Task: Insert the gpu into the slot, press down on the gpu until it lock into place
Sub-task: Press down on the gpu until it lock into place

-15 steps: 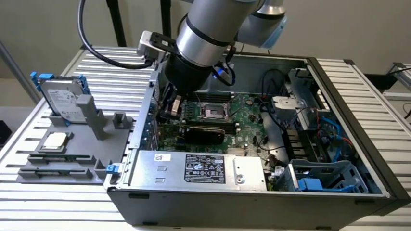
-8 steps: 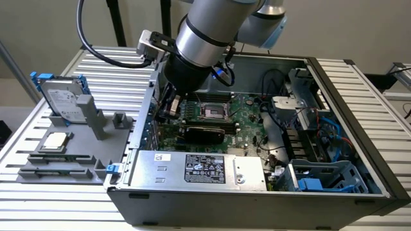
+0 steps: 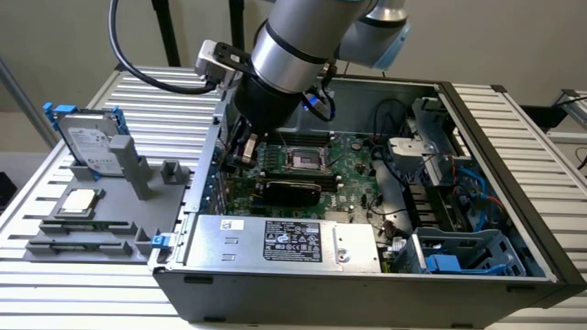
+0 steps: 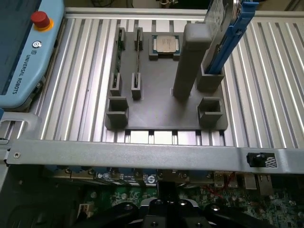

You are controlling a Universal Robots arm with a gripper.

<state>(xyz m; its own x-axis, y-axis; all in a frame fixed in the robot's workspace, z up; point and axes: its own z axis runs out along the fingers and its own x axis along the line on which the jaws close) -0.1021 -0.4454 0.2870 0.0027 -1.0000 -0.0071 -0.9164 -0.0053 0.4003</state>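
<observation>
The open computer case (image 3: 513, 206) fills the centre and right of the exterior view — the motherboard (image 3: 307, 172) lies inside, the power-supply box (image 3: 284, 240) in front of it. The parts holder (image 3: 101, 199) sits at left, bearing a hard drive (image 3: 87, 144) and processor (image 3: 78, 201).

I work in a robotics lab: a ribbed aluminium table (image 3: 513, 130) carries an opened computer case (image 3: 367, 275), a grey parts fixture (image 4: 161, 114) sits beside it, and a Universal Robots teach pendant (image 4: 23, 47) lies at the table's edge.
</observation>
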